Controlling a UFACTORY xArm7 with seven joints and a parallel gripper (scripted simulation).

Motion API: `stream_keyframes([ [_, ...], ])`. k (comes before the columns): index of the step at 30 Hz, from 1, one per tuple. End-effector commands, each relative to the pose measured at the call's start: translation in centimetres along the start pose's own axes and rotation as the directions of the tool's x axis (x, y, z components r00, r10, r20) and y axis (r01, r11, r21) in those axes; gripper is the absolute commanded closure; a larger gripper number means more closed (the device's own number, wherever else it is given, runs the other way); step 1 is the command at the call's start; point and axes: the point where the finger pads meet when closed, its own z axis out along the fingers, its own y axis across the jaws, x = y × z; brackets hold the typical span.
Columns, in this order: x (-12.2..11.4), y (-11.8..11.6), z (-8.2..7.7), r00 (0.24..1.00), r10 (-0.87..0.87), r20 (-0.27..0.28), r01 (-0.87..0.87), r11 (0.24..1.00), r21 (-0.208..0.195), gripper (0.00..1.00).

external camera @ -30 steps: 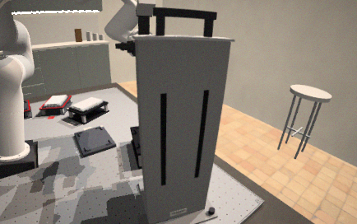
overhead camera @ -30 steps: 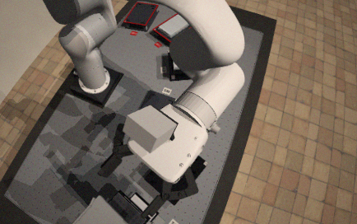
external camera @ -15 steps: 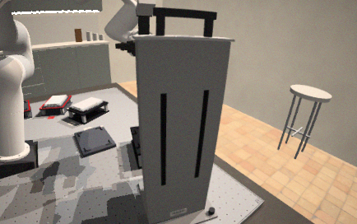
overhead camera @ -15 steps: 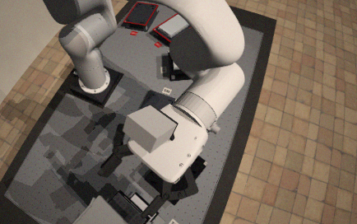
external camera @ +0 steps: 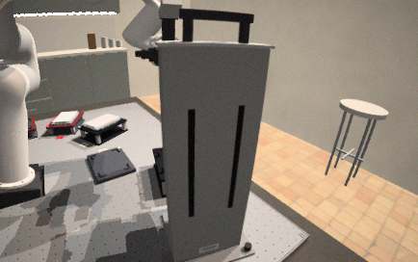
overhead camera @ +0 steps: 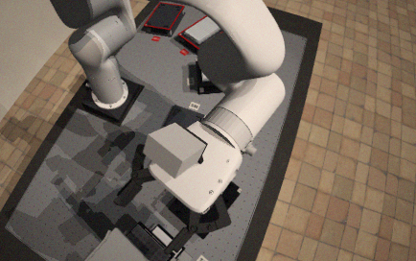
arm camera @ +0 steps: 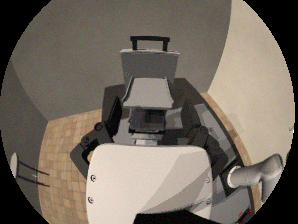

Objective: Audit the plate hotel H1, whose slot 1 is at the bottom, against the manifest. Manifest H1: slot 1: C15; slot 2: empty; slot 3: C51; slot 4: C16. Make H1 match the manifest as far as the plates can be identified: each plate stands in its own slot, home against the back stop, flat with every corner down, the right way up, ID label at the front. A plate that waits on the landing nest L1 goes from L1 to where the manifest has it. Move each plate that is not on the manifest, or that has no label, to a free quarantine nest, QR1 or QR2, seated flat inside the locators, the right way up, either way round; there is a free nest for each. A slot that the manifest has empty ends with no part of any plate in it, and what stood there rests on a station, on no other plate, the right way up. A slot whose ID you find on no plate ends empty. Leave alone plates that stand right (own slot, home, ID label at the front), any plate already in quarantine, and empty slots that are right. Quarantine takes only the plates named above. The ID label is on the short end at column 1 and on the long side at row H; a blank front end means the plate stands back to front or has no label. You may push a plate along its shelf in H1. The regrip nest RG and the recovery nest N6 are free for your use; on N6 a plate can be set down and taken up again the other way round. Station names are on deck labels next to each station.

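The plate hotel H1 (external camera: pixel 212 144) is a tall grey tower with a black handle, seen from behind in the exterior view. In the overhead view its top (overhead camera: pixel 112 247) and part of its open side show, at the front edge of the deck. My gripper (overhead camera: pixel 158 213) is open and empty, and hangs in front of the hotel's open side, high up near its top. In the wrist view the hotel (arm camera: pixel 149 76) stands straight ahead between my spread fingers. I see a shelf opening there, but no label can be read. The hotel's slots are partly seen in the top view and hidden in the exterior view.
At the back, one red-edged quarantine nest (overhead camera: pixel 164 15) is dark and bare, and the other holds a white plate (overhead camera: pixel 200 30). A raised nest holds a white plate (external camera: pixel 102 122). A flat dark nest (external camera: pixel 111 164) lies near the hotel. The arm's base (overhead camera: pixel 107 98) stands at the left. A stool (external camera: pixel 358 135) stands off the deck.
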Motion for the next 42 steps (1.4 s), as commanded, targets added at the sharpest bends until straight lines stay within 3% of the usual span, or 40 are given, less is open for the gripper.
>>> stream_keyframes([
  [1,0.1,0.0,0.0,1.000,0.004,0.000,-0.004,1.000,0.000,0.00],
  [27,0.1,0.0,0.0,1.000,0.004,0.000,-0.004,1.000,0.000,0.00],
  [42,0.1,0.0,-3.0,1.000,0.004,0.000,-0.004,1.000,0.000,0.00],
])
